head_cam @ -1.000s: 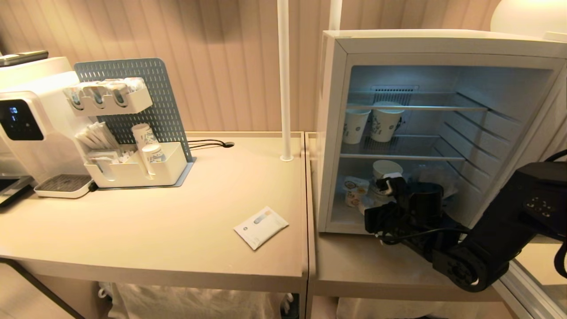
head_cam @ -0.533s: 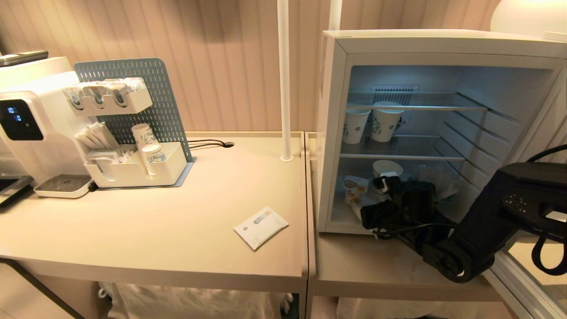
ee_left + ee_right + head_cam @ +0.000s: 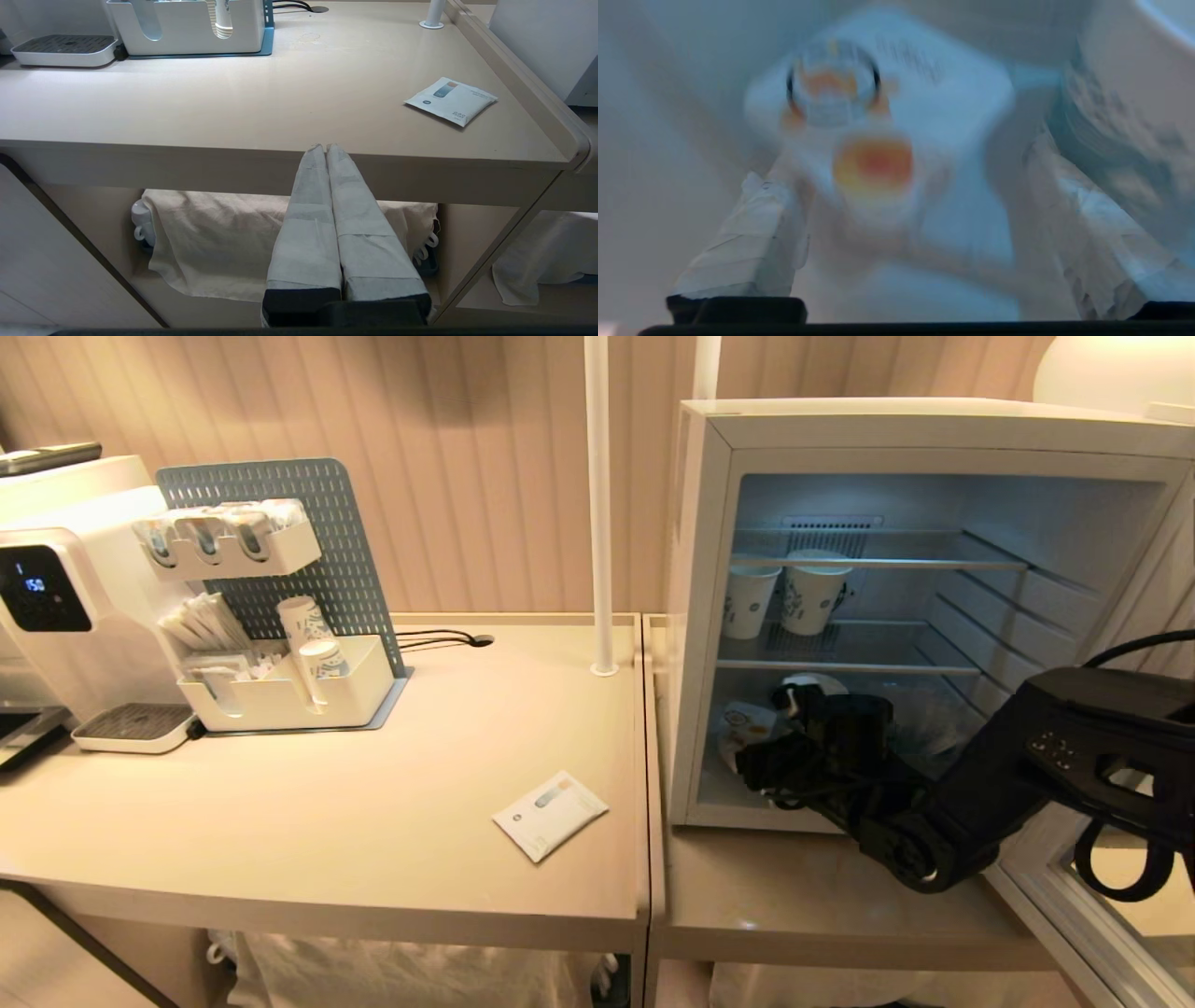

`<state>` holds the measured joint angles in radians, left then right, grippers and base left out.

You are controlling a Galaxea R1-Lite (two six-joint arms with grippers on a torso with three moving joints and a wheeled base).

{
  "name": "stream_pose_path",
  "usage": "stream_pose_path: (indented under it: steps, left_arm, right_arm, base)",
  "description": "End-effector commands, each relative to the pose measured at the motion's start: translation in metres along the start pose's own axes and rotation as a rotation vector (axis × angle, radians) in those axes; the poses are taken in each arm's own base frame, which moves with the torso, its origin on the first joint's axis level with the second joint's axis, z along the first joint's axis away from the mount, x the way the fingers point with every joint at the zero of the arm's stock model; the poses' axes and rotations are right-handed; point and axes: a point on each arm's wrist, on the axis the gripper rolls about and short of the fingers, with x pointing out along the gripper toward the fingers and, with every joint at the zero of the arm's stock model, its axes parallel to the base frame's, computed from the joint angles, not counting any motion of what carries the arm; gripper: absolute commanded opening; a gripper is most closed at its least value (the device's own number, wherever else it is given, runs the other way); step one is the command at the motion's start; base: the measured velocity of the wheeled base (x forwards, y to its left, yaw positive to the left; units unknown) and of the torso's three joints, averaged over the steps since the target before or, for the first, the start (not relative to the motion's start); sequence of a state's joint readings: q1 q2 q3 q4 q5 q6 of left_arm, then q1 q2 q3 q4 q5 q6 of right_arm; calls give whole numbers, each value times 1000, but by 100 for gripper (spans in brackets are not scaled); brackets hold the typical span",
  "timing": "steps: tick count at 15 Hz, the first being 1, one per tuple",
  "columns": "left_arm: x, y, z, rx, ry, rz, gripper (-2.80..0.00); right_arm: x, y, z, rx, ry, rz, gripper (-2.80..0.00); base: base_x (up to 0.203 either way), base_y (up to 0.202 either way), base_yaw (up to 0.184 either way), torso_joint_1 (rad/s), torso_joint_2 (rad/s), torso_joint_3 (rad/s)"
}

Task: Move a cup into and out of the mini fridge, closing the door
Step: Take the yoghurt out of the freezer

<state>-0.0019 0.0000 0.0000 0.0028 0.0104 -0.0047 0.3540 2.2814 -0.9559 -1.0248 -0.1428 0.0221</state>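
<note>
Head view: fridge (image 3: 707,616) stands on the right-hand table (image 3: 756,896), interior lit, front open; the door itself isn't clearly visible (only a pale frame edge at the lower right). Right arm (image 3: 971,803) reaches in from the right, low, forearm roughly level, wrist inside the bottom compartment. The gripper itself is dark and hard to make out here, so the head view gives little on the fingers.

Right wrist view fills that in: right gripper (image 3: 896,205) spread wide, taped fingers (image 3: 742,242) on either side of the cup (image 3: 873,182), which sits between them. Contact can't be judged (blurred). Cup shows a white body with orange label; its flat top (image 3: 833,84) carries a ring print. In the head view only a bit of the cup (image 3: 744,726) shows, on the fridge floor near the left wall, just beside the wrist.

Two paper cups (image 3: 750,597) stand on the middle wire shelf, left side.

Left wrist view only: left gripper (image 3: 325,150) pressed closed, holding nothing, parked in front of the left table's edge (image 3: 280,163). A sachet (image 3: 451,100) lies on that tabletop.
</note>
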Motion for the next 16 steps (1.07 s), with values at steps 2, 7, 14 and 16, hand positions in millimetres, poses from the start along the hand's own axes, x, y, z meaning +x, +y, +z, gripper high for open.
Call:
stream_pose_path:
  steps: [2, 7, 14, 16]
  left_arm:
    - [0, 0, 0, -1, 2, 1, -280]
    - [0, 0, 0, -8, 4, -1, -280]
    - [0, 0, 0, 0, 2, 1, -280]
    - [0, 0, 0, 2, 2, 1, -280]
  right_arm:
    - [25, 4, 3, 2, -8, -1, 0]
    - [55, 0, 10, 3, 23, -18, -270]
    - [29, -10, 13, 7, 37, -33, -280]
    - [6, -12, 24, 7, 29, -31, -280]
  base:
    - [0, 0, 0, 0, 0, 0]
    - [0, 0, 0, 0, 0, 0]
    - [0, 0, 0, 0, 0, 0]
    - [0, 0, 0, 0, 0, 0]
